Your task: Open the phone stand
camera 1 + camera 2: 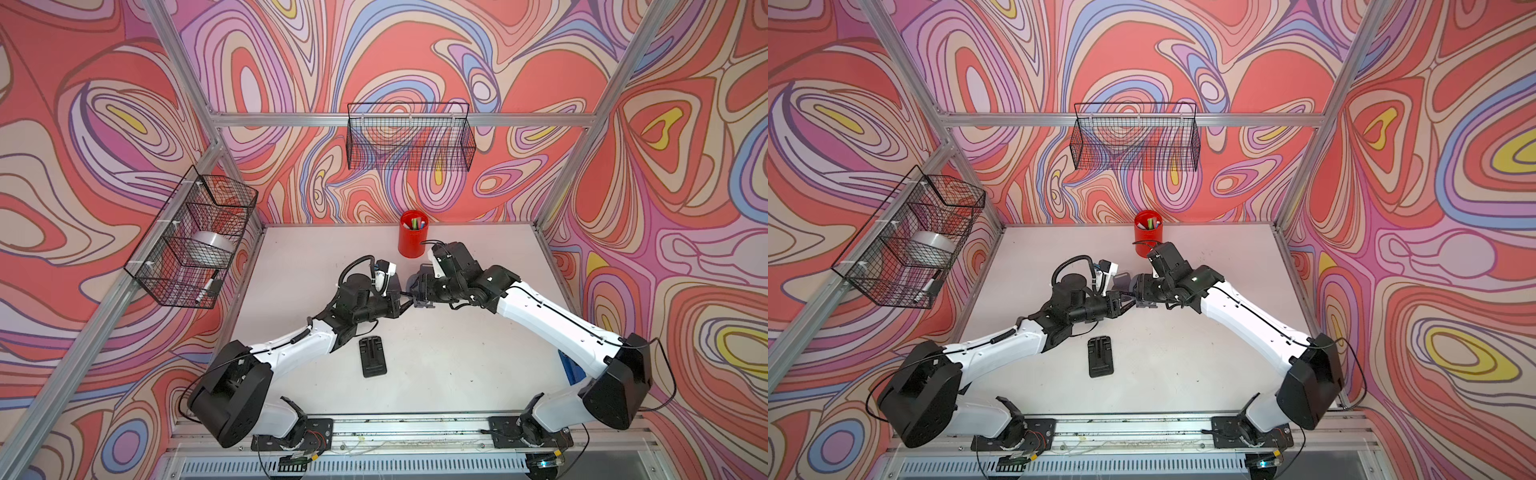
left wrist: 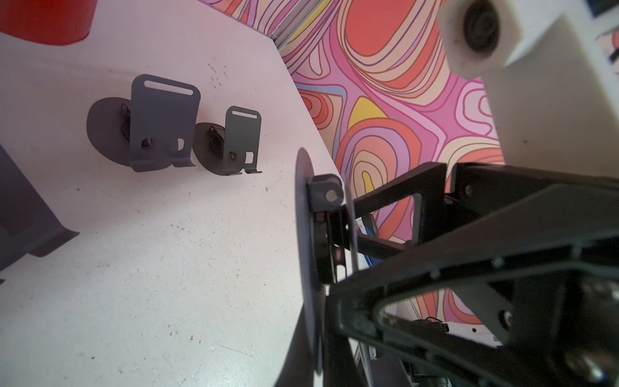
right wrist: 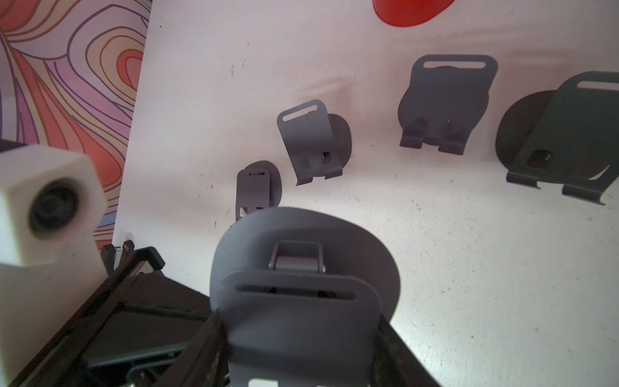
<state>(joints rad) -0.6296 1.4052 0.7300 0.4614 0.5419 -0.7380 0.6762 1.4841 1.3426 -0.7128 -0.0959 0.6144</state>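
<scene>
The grey phone stand (image 1: 417, 286) hangs above the table's middle, held between both arms in both top views (image 1: 1142, 303). In the right wrist view its slotted back plate (image 3: 301, 321) sits between my right gripper's (image 3: 301, 351) fingers, which are shut on it. The round base (image 3: 301, 231) and the hinge stick out beyond. In the left wrist view the base disc (image 2: 305, 241) shows edge-on. My left gripper (image 2: 316, 351) is shut on the disc's rim. The plate stands only slightly off the base.
Several other grey stands rest on the table, two of them propped open (image 2: 157, 124) (image 2: 234, 140) and more in the right wrist view (image 3: 311, 144) (image 3: 445, 104). A red pen cup (image 1: 413, 232) stands at the back. A flat black holder (image 1: 372, 356) lies in front.
</scene>
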